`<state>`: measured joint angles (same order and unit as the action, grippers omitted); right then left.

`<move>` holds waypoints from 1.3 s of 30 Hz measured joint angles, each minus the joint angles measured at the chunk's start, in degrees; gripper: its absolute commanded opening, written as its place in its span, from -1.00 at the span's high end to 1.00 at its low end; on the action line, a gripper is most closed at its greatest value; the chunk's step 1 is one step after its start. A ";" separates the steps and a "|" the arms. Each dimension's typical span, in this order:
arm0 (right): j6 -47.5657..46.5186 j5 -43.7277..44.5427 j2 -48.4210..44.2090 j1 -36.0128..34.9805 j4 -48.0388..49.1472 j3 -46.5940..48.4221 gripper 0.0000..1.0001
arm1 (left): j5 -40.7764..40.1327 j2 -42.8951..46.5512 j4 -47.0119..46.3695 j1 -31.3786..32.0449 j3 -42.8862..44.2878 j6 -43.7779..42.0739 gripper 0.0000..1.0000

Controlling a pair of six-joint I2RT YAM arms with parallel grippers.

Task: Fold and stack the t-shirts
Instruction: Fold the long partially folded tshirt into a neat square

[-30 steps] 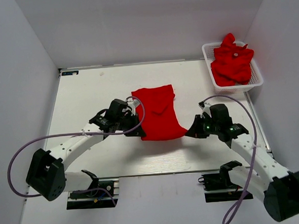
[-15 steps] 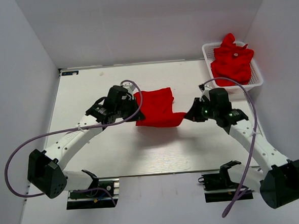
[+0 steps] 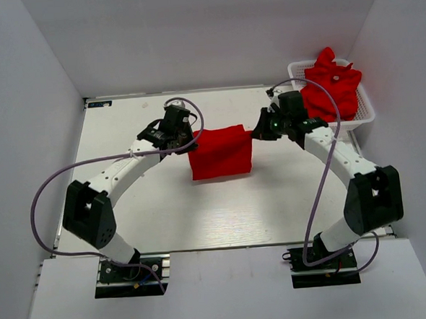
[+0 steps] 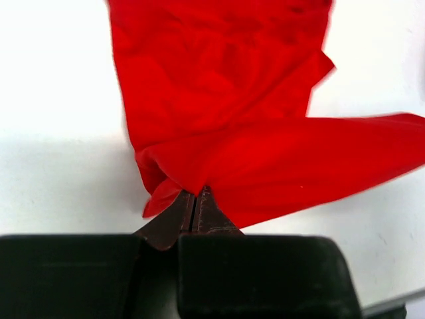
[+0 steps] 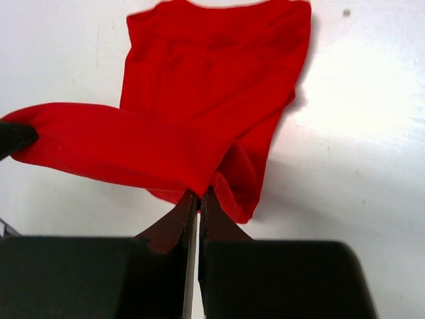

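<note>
I am finding no text, brand, number or sign that I can read in any of the views. A small dark tag (image 3: 100, 103) is sitting at the far left corner of the bench (image 3: 130, 229), but it is showing too small for me to make out.

**Camera arrangement.** Top external view: fixed high behind the arm bases, looking down over the whole table (image 3: 202, 211). Left wrist view: close behind the left gripper (image 4: 196, 203), facing out along it. Right wrist view: likewise behind the right gripper (image 5: 198, 199), from the opposite side. All three views share the t-shirt (image 3: 220, 152) stretched between both grippers.
</note>
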<state>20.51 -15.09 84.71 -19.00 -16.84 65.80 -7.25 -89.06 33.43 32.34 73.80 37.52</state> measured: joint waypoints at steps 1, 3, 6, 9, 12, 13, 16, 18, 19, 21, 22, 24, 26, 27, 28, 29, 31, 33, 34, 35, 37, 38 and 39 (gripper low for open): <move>-0.20 0.22 1.49 -0.02 -0.09 1.49 1.00 | -0.22 -1.27 -0.04 -0.48 0.76 0.04 1.00; -0.50 0.46 3.98 -0.09 -0.07 4.00 1.00 | -0.28 -2.99 -0.39 -1.51 1.60 0.07 1.00; -1.07 0.55 7.98 -0.20 -0.17 7.82 1.00 | 0.20 -4.48 -1.09 -3.04 2.10 0.26 1.00; -1.42 0.59 11.74 -0.22 -0.22 11.06 1.00 | 1.57 -5.81 -2.27 -4.85 2.54 0.46 1.00; -1.46 0.72 15.02 -0.22 -0.33 13.66 1.00 | 2.75 -7.63 -3.19 -6.27 3.48 0.42 1.00; -1.49 0.85 15.96 -0.22 -0.33 14.40 1.00 | 3.32 -8.46 -3.63 -6.75 3.85 0.42 1.00; -1.44 1.60 18.51 -0.22 -0.37 16.28 1.00 | 4.92 -11.17 -5.18 -8.04 4.74 0.22 1.00; -1.42 2.27 20.00 -0.22 -0.33 17.22 1.00 | 5.95 -13.53 -5.75 -8.70 5.68 -0.04 1.00; -1.42 2.60 20.74 -0.22 -0.28 17.57 1.00 | 6.43 -14.62 -6.05 -8.94 6.10 -0.13 1.00; -1.42 3.04 22.51 -0.22 -0.24 18.78 1.00 | 7.34 -16.13 -6.88 -9.35 6.40 -0.55 1.00; -1.42 3.15 23.50 -0.22 -0.26 19.45 1.00 | 7.76 -16.61 -7.32 -9.55 6.43 -0.79 1.00; -1.38 3.45 25.70 -0.22 -0.22 21.38 1.00 | 8.37 -17.33 -8.20 -10.03 6.58 -1.31 0.96; -1.03 3.80 27.98 -0.22 -0.26 23.28 1.00 | 9.09 -18.56 -8.44 -10.58 8.02 -1.84 0.93; -0.90 4.02 29.18 -0.20 -0.24 24.26 1.00 | 9.46 -19.47 -8.66 -10.88 9.05 -2.14 0.83; -0.61 4.28 30.25 -0.17 -0.15 25.14 1.00 | 9.84 -20.61 -8.72 -11.23 10.25 -2.58 0.76; -0.20 4.52 31.23 -0.13 -0.20 25.83 1.00 | 10.21 -22.05 -8.83 -11.52 11.69 -3.04 0.65; 0.37 4.83 33.11 0.00 -0.28 27.43 1.00 | 10.75 -25.03 -9.07 -12.11 14.53 -3.89 -0.09; 1.25 5.22 35.56 0.24 -0.35 29.99 0.87 | 10.91 -28.00 -9.14 -12.87 17.14 -4.28 -0.82; 1.84 5.35 36.83 0.39 -0.44 31.61 0.54 | 10.99 -29.42 -9.03 -13.38 18.29 -4.68 -0.99; 2.58 5.38 38.34 0.63 -0.37 33.44 0.23 | 10.91 -31.04 -8.85 -13.99 19.80 -4.52 -1.00; 3.74 5.29 41.48 1.16 -0.15 38.25 -0.80 | 10.78 -34.91 -7.02 -15.43 25.27 -4.61 -1.00; 4.55 5.20 43.04 1.46 0.13 40.81 -0.81 | 10.54 -36.87 -6.56 -16.31 28.61 -4.74 -1.00; 4.35 4.81 44.63 1.86 0.00 43.91 -0.81 | 10.45 -38.60 -5.81 -17.22 32.00 -5.03 -1.00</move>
<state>24.86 -10.28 129.34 -17.15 -16.84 109.71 3.20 -127.66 27.62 15.11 105.80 32.49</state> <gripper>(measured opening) 0.839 0.992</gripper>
